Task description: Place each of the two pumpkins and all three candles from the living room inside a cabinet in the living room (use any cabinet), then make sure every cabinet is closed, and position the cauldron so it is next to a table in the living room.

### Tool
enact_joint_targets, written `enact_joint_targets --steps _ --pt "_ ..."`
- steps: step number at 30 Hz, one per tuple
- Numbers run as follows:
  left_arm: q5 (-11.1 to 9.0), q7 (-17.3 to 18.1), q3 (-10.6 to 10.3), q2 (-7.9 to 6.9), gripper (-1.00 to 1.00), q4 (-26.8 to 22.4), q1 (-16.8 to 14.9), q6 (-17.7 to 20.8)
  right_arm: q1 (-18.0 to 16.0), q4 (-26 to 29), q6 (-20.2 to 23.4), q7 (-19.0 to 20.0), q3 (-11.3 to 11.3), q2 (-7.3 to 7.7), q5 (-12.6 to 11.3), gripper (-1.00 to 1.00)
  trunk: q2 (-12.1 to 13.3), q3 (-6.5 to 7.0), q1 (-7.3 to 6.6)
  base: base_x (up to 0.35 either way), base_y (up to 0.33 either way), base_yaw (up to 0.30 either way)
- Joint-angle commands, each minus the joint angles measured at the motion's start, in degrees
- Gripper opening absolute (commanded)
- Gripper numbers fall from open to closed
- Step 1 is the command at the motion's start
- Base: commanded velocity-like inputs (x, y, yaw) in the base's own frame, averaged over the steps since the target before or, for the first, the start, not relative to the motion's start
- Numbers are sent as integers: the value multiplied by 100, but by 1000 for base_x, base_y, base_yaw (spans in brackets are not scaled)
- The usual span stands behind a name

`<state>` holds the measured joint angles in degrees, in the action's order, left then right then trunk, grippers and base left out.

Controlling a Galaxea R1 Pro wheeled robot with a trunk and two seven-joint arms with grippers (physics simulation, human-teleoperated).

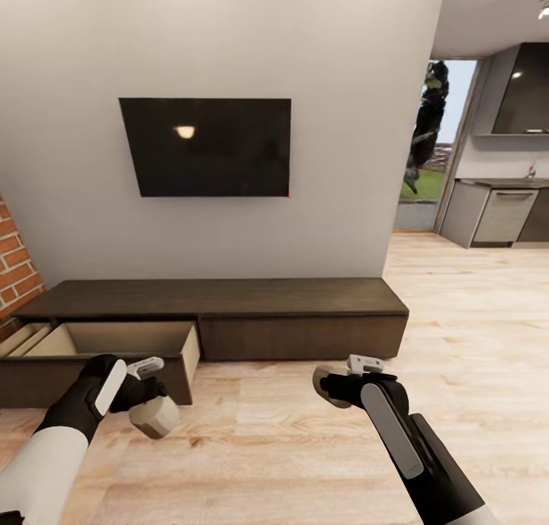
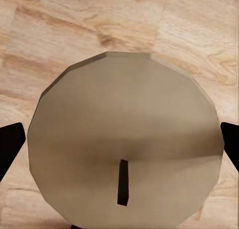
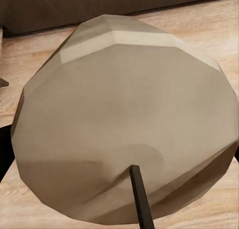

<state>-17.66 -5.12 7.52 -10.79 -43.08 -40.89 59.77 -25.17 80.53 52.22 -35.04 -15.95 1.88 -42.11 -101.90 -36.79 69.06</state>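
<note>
left tool (image 1: 145,391) grasping stubby cream cylindrical candle (image 1: 155,416) | right tool (image 1: 339,380) grasping second cream candle (image 1: 329,385) | long dark-brown wood cabinet (image 1: 297,311) with left drawer (image 1: 114,340) pulled out

Candles crowd both wrist cameras, the fingers showing at either side of them

The left candle (image 2: 124,139) covers all but the dark finger edges (image 2: 10,146); the right candle (image 3: 124,124) does likewise. In the head view, the cabinet (image 1: 229,296) and its open drawer (image 1: 114,342) run past the frame's left edge.
</note>
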Motion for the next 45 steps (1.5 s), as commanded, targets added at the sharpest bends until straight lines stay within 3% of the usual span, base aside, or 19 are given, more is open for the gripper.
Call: enact_joint_targets --steps 1,11,27,45 --pt "-43 -40 6 -1 -100 -3 -4 23 -5 6 -2 -64 -13 6 -70 -100 -3 -6 -1 0 0 136" --pt "-66 -13 4 -25 -100 -46 -6 23 -5 6 -2 -64 -28 5 -78 -100 -3 -6 -1 6 26 253" --pt "-80 3 -4 -28 -100 -37 -6 23 -5 6 -2 -64 -40 -1 -79 -100 -3 -6 -1 142 242 278" --pt "-80 11 -5 -37 -100 -7 -10 23 -5 30 -1 -64 -42 -3 -81 -100 -3 -6 -1 247 221 23"
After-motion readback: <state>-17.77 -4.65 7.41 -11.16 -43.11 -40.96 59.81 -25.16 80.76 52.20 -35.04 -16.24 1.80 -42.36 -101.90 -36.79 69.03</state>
